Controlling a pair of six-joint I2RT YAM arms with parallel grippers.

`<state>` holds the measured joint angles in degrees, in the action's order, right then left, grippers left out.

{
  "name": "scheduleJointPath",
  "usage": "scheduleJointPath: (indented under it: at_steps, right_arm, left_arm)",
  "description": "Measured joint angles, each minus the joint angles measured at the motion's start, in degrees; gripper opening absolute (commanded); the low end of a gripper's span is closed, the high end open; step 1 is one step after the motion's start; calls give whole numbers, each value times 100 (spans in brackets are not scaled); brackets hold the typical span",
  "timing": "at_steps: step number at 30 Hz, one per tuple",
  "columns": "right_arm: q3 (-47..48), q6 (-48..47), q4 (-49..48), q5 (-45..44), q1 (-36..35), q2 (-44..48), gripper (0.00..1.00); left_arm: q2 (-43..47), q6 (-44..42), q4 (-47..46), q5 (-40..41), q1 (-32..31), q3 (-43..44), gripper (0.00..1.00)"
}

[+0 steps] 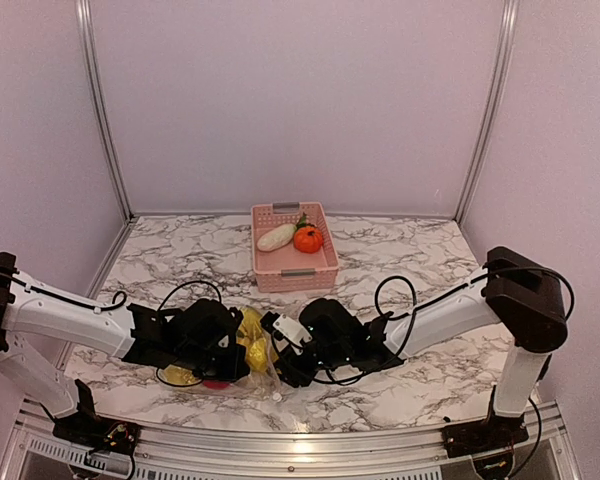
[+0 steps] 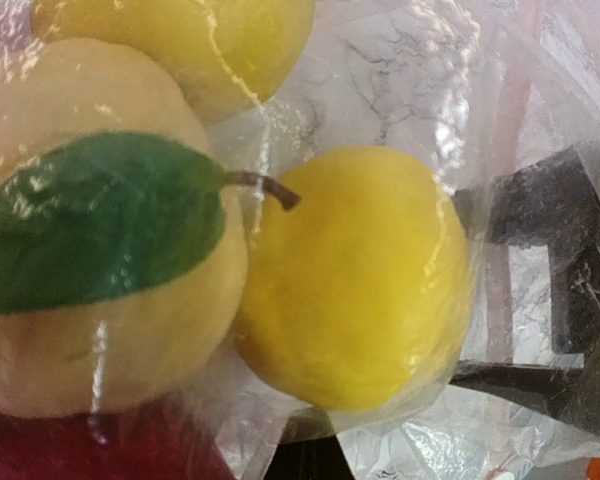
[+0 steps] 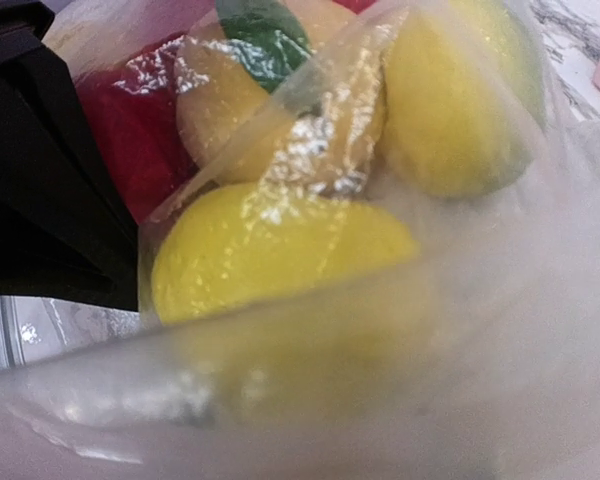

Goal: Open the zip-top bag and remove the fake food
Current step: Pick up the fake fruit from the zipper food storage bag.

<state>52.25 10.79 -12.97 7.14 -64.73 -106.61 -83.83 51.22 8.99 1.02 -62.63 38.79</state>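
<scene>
The zip-top bag (image 1: pixel 255 358) lies crumpled on the marble table between my two grippers, with fake food inside. Through the plastic the left wrist view shows a yellow fruit (image 2: pixel 355 280), a pale fruit with a green leaf (image 2: pixel 90 240) and a red piece (image 2: pixel 70 450). The right wrist view shows yellow fruits (image 3: pixel 280 250) and a red piece (image 3: pixel 130 120) behind the film (image 3: pixel 380 400). My left gripper (image 1: pixel 228 345) sits at the bag's left side, pinching plastic. My right gripper (image 1: pixel 280 355) is against its right edge, its fingertips hidden by plastic.
A pink slotted basket (image 1: pixel 294 270) stands behind the bag at the table's middle. It holds a white radish (image 1: pixel 276 237) and an orange fruit (image 1: pixel 307 239). Booth walls enclose the table on three sides. Cables loop from both arms.
</scene>
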Motion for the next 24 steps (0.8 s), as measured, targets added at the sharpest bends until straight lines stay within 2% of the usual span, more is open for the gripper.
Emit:
scheduleJointPath:
  at_steps: [9, 17, 24]
  right_arm:
    - [0, -39, 15, -74, -4, 15, 43]
    - [0, -59, 15, -190, -42, 15, 48]
    - [0, -74, 13, -299, -111, 11, 35]
  left_arm:
    - [31, 46, -17, 2, 0, -50, 0]
    - [44, 48, -22, 2, 0, -70, 0]
    - [55, 48, -17, 11, 2, -85, 0]
